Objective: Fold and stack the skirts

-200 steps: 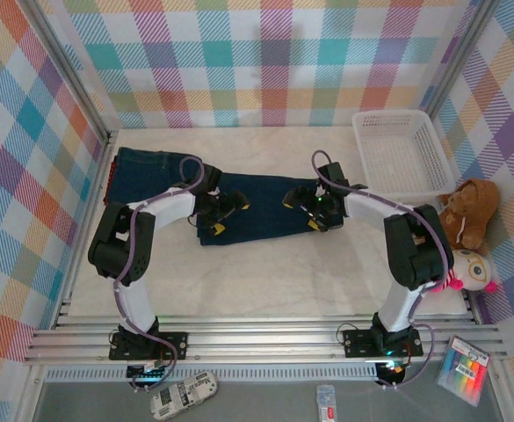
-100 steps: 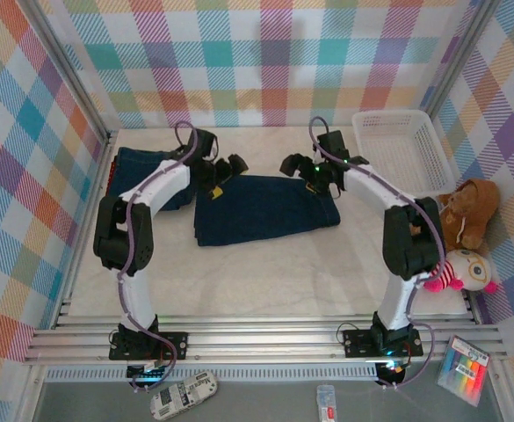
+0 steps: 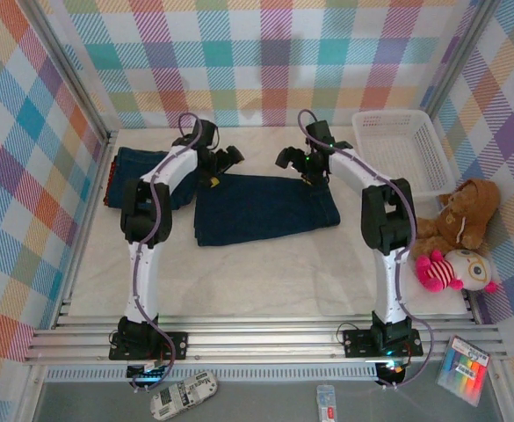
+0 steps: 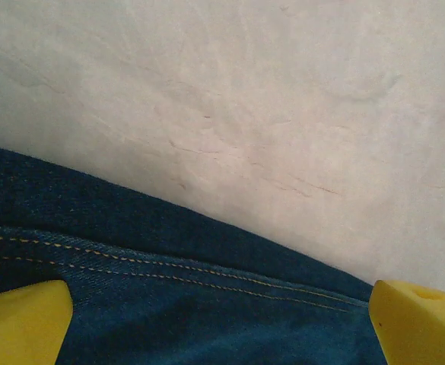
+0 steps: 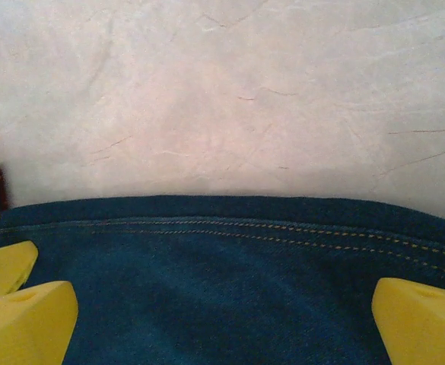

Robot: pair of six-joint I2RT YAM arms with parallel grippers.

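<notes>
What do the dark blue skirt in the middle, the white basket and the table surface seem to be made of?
Dark blue skirt: denim, probably cotton; matte twill weave with tan seam stitching. White basket: likely moulded plastic, smooth, slatted walls. Table: pale, matte, faintly creased, perhaps a vinyl or paper cover.

A white basket stands near a brown teddy bear.

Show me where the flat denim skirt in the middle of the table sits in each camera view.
Top external: the denim skirt lies at the centre of the table, long side running left to right.
Left wrist: the skirt covers the lower part, its edge slanting down to the right.
Right wrist: the skirt covers the lower half, its edge nearly level.
Shared landmark: the stitched far hem against the pale table.
</notes>
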